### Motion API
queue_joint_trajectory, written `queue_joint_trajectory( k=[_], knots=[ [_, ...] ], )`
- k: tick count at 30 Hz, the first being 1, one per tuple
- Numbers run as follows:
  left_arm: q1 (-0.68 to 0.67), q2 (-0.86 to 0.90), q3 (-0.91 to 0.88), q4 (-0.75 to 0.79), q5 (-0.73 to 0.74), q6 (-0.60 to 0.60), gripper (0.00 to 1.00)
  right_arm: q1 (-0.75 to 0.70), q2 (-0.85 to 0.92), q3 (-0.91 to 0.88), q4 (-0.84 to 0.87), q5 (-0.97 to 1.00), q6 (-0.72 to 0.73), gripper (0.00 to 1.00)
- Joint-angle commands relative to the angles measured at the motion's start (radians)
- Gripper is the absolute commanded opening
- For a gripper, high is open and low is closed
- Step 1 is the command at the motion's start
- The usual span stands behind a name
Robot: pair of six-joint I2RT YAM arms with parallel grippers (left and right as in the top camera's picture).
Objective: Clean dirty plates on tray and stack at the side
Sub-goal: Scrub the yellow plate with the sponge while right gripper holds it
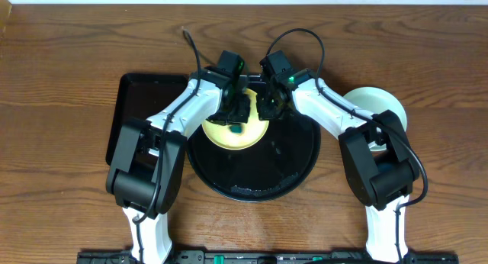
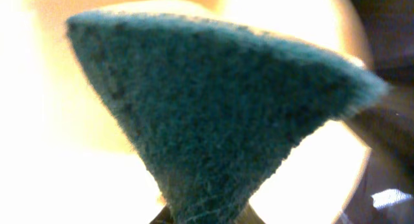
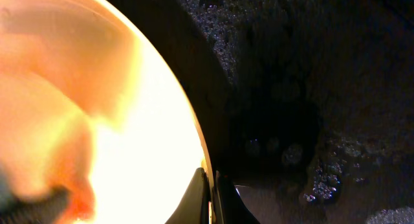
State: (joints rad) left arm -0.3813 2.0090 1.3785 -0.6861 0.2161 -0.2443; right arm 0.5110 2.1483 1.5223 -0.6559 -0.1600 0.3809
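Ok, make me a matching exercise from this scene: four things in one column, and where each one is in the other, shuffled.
Things:
1. yellow plate
2. sponge
3. rectangular tray
4. mint plate

Places:
A. right of the round tray
B. in the left jaws
C. on the round tray
D. left of the round tray

Pairs: 1-C, 2-B, 3-D, 4-A
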Motion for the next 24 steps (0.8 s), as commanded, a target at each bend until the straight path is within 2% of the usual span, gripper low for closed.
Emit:
queue_joint_trajectory(
  k=[1, 3, 7, 10, 12, 15, 17, 20, 24],
  knots=[
    [0.005, 0.016, -0.001, -0.035, -0.212, -0.277, 0.08, 0.003, 0.023, -0.025, 0.002, 0.066, -0.023, 0.01],
    [0.005, 0.016, -0.001, -0.043, -0.150, -0.262, 0.07, 0.003, 0.023, -0.025, 0.002, 0.066, -0.023, 0.01],
    [0.005, 0.016, -0.001, -0.035, 0.113, -0.020, 0.08, 0.003, 0.023, -0.025, 0.002, 0.066, -0.023, 0.01],
    [0.007, 0.016, -0.001, -0.042, 0.101, 0.037, 0.08, 0.003, 0.023, -0.025, 0.007, 0.066, -0.023, 0.01],
    [0.013, 0.016, -0.001, -0.039, -0.022, -0.009, 0.08, 0.003, 0.023, -0.025, 0.007, 0.066, -0.023, 0.01],
    [0.029, 0.016, -0.001, -0.069, -0.294, -0.243, 0.08, 0.002, 0.023, -0.025, 0.005, 0.066, -0.024, 0.01],
    [0.040, 0.016, -0.001, -0.084, -0.337, -0.317, 0.08, 0.000, 0.023, -0.025, 0.000, 0.066, -0.024, 0.01],
    [0.042, 0.016, -0.001, -0.098, -0.182, -0.292, 0.08, 0.000, 0.023, -0.025, -0.002, 0.066, -0.031, 0.01],
    [0.030, 0.016, -0.001, -0.093, 0.167, -0.048, 0.08, 0.000, 0.023, -0.025, -0.002, 0.065, -0.031, 0.01]
  ],
)
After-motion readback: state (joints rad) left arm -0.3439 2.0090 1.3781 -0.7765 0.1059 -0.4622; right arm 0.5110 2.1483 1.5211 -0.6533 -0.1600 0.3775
